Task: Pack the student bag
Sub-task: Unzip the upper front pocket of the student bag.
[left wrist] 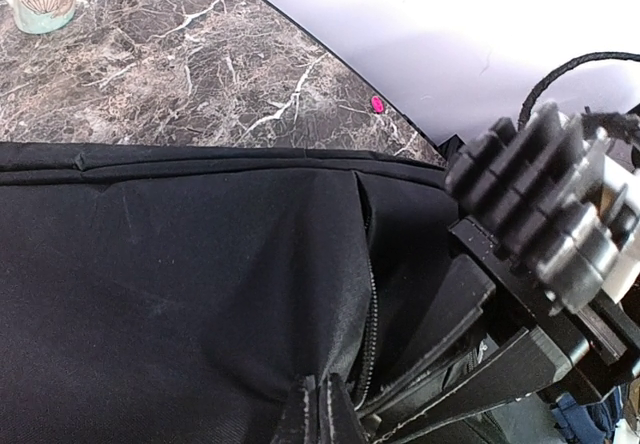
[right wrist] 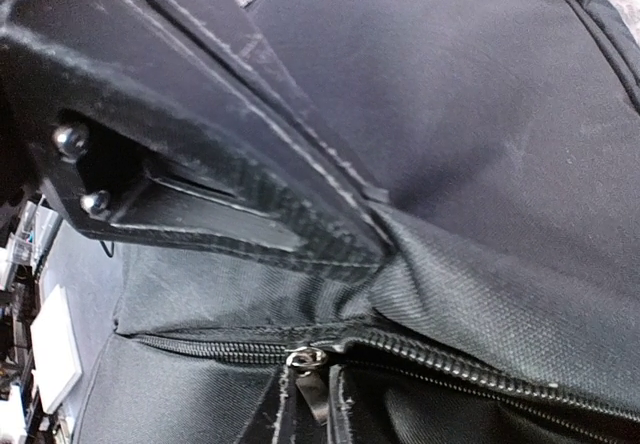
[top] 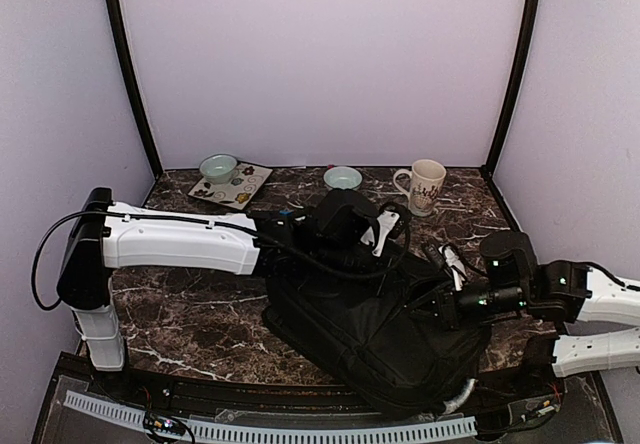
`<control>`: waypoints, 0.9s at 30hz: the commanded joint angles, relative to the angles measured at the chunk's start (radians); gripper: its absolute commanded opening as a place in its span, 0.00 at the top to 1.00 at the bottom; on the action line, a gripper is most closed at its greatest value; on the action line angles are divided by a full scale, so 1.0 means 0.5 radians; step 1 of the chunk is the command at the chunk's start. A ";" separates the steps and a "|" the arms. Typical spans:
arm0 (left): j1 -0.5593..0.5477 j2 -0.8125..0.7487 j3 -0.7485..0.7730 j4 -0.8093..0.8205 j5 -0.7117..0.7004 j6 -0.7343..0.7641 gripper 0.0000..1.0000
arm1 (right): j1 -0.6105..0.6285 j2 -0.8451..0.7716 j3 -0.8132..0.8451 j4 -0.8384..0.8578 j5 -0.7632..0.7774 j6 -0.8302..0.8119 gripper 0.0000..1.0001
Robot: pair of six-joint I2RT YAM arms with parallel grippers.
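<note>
Right gripper [right wrist: 308, 419] closes on the small metal zip pull [right wrist: 306, 362] of the black fabric backpack [top: 370, 334] (lying far-left to near-right); left gripper [left wrist: 320, 419] nips its cloth.

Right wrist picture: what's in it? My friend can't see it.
A black fabric backpack fills the view; its zipper runs along the bottom, with a small silver pull at the middle. A black bar with two screws crosses the upper left.
</note>
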 commanded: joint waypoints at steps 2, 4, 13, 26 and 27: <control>-0.009 -0.121 0.201 0.396 0.102 0.007 1.00 | 0.017 -0.016 -0.063 0.218 -0.062 0.062 0.92; -0.009 -0.118 0.201 0.395 0.099 0.007 1.00 | 0.019 -0.039 -0.076 0.246 -0.067 0.087 0.95; -0.009 -0.115 0.180 0.376 0.090 0.010 1.00 | 0.019 -0.078 0.025 0.070 -0.056 0.177 1.00; -0.009 -0.070 0.153 0.370 0.091 0.017 1.00 | 0.042 0.055 0.341 0.047 -0.434 0.336 1.00; -0.009 -0.069 0.149 0.373 0.090 0.016 1.00 | 0.048 0.075 0.370 0.036 -0.451 0.333 1.00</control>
